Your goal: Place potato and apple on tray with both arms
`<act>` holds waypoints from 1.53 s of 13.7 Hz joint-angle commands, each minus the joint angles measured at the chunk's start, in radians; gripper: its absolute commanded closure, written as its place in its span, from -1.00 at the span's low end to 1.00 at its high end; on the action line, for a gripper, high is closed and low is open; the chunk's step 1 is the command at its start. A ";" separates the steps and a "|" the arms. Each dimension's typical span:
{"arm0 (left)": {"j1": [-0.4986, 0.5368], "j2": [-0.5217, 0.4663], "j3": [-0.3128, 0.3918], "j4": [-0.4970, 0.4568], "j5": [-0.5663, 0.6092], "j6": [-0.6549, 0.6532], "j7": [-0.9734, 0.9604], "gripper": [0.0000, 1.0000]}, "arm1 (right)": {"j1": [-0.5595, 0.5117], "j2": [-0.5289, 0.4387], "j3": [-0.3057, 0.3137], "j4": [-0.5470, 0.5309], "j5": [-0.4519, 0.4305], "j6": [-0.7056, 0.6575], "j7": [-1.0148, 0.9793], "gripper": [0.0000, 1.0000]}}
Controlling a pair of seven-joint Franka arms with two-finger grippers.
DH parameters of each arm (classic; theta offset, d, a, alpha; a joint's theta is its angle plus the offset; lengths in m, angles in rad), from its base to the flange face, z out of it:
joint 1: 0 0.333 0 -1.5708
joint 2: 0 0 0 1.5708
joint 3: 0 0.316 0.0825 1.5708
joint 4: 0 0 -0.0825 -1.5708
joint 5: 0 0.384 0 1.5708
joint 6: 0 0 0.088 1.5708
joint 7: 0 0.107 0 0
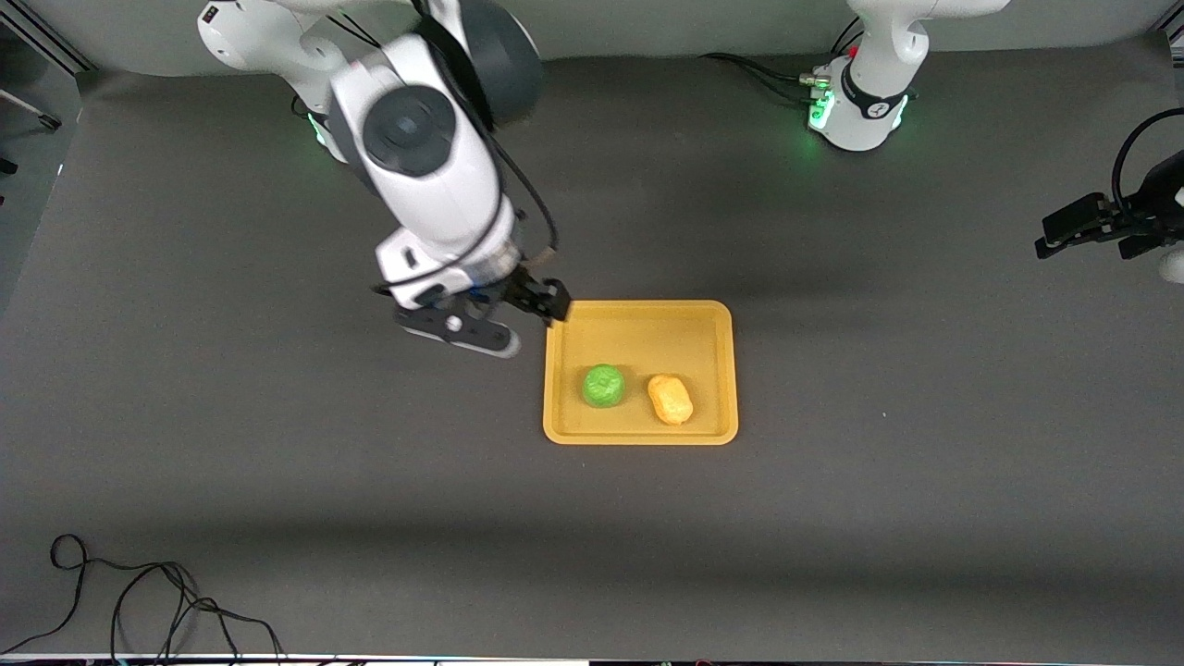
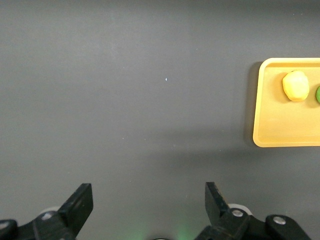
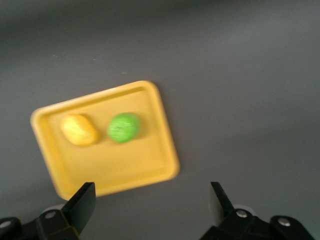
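Apple (image 1: 603, 385) & potato (image 1: 671, 399) sit on tray (image 1: 638, 324); prob light, grippy, grab across middle. Right hand (image 1: 541, 310) over tray corner, left hand (image 1: 1078, 231) over desk (image 1: 277, 462) edge, both spread apart.

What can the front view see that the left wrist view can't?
Only the front view shows the whole tray, the right gripper open over the table beside the tray's corner, and the arms' green-lit bases. Only the left wrist view shows the left gripper close up, open and empty over bare table. Both show the potato and apple side by side on the tray.
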 commanded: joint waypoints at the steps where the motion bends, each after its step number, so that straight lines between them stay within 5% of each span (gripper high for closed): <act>1: -0.022 -0.012 -0.003 0.021 0.037 -0.029 -0.007 -1.00 | -0.004 -0.149 -0.046 -0.148 -0.055 -0.035 -0.153 -1.00; 6: -0.019 -0.007 -0.024 0.043 0.075 -0.042 -0.010 -1.00 | -0.272 -0.376 -0.010 -0.384 -0.066 0.002 -0.474 -1.00; 10: -0.022 -0.001 -0.069 0.060 0.104 -0.065 -0.011 -1.00 | -0.687 -0.507 0.289 -0.554 -0.144 0.085 -0.635 -1.00; 12: -0.017 0.001 -0.067 0.060 0.117 -0.070 -0.011 -1.00 | -0.818 -0.515 0.355 -0.559 -0.144 0.087 -0.709 -1.00; 15: -0.022 0.001 -0.069 0.078 0.118 -0.079 -0.014 -1.00 | -0.915 -0.515 0.390 -0.558 -0.144 0.087 -0.761 -1.00; 21: -0.017 -0.001 -0.067 0.081 0.112 -0.075 -0.034 -1.00 | -0.886 -0.499 0.392 -0.556 -0.192 0.133 -0.761 -1.00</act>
